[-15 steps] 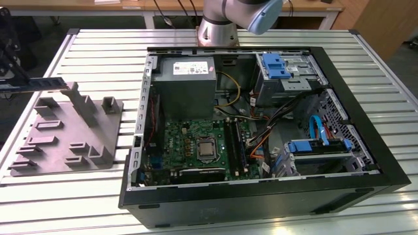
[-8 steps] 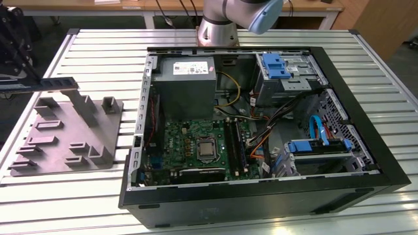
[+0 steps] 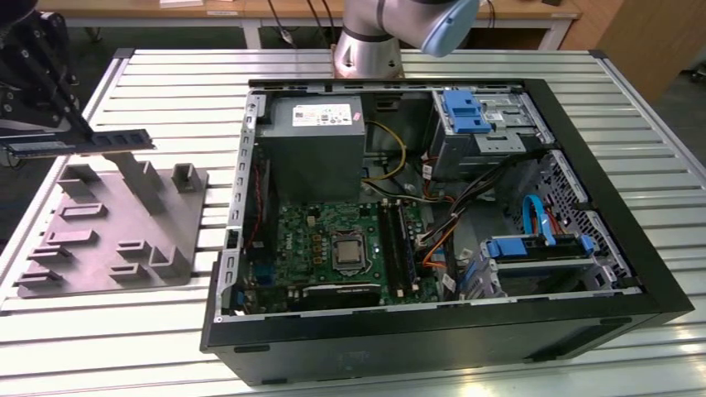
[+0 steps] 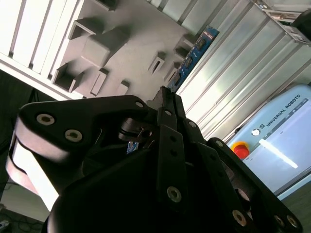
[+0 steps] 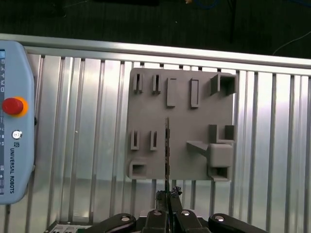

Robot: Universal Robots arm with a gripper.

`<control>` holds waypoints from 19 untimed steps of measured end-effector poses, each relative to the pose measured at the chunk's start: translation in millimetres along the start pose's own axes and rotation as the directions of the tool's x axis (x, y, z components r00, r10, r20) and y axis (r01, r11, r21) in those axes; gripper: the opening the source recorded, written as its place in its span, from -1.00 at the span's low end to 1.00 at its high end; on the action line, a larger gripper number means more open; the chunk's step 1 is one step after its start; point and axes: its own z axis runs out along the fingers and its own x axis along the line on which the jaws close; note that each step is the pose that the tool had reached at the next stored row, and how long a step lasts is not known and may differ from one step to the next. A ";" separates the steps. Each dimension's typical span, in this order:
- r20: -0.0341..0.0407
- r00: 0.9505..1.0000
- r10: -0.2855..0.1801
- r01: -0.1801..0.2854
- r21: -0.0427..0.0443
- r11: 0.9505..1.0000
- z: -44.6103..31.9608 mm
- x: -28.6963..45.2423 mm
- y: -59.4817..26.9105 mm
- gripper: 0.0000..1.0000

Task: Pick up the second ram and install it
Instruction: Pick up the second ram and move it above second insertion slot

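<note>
The second ram [image 3: 105, 140] is a long thin dark strip held level above the grey fixture block [image 3: 111, 240] at the exterior view's left. My gripper [image 3: 46, 136] is shut on the middle of it. In the first wrist view the ram [image 5: 167, 145] appears edge-on, running out from between the fingertips of the gripper [image 5: 168, 195] over the block [image 5: 184, 121]. The second wrist view has its blue-green face [image 4: 195, 52] stretching away from the gripper [image 4: 166, 97]. The open computer case [image 3: 617, 273] lies to the right, with the green motherboard [image 3: 314, 240] and its long memory slots [image 3: 399, 241].
The fixture block has raised posts [image 3: 144, 169] and slots under the ram. A teach pendant [image 5: 14, 126] lies on the slatted table beside the block. The arm's base [image 3: 369, 45] stands behind the case. Inside are a power supply [image 3: 314, 136], drive cages [image 3: 480, 116] and cables [image 3: 474, 207].
</note>
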 end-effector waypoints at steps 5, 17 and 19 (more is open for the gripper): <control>0.000 1.000 0.000 0.000 0.000 1.000 -0.3 0.6 -11.1 -0.73; 0.000 1.000 0.000 0.000 0.000 1.000 -1.1 1.9 -37.1 -0.73; 0.000 1.000 0.000 0.000 0.000 1.000 -1.3 2.1 -41.3 -0.73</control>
